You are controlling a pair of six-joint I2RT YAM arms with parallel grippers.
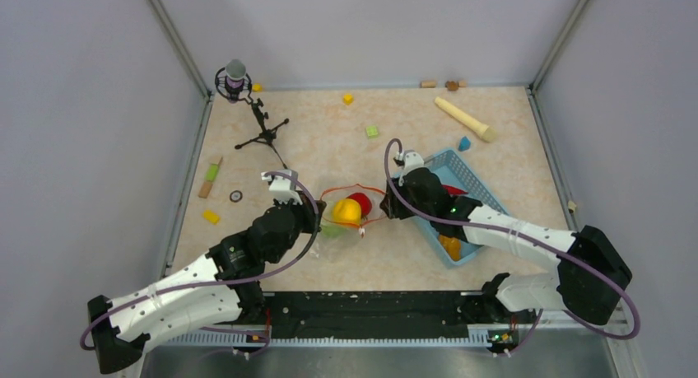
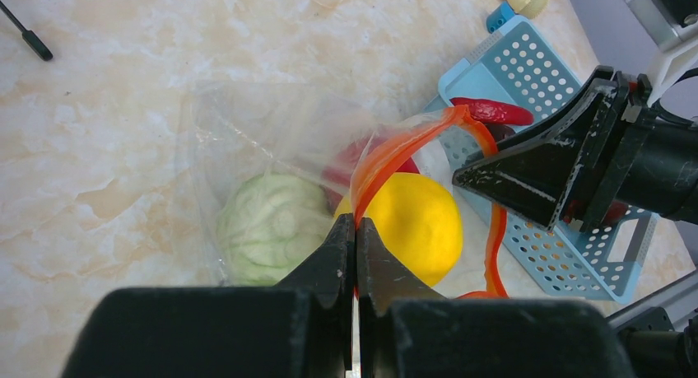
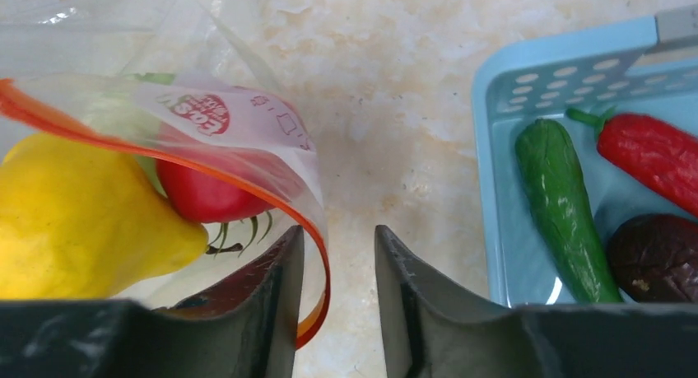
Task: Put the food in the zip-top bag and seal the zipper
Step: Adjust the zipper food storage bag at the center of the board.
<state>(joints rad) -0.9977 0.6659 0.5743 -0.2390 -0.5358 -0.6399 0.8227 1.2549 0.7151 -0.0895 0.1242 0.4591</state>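
Our left gripper (image 2: 355, 230) pinches shut on the thin orange-red zipper (image 2: 395, 151) of the crinkly clear zip-top bag (image 2: 247, 139), which lies on the marbled table (image 2: 107, 81) around a smooth yellow lemon (image 2: 416, 221). Our right gripper (image 3: 337, 254) stands slightly parted, the zipper loose between its fingers.

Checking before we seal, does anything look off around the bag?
Yes: the lemon sits right at the bag mouth, ringed by the open zipper, so it may block sealing. A chili, a green pod and a dark piece lie in the basket, not bagged.
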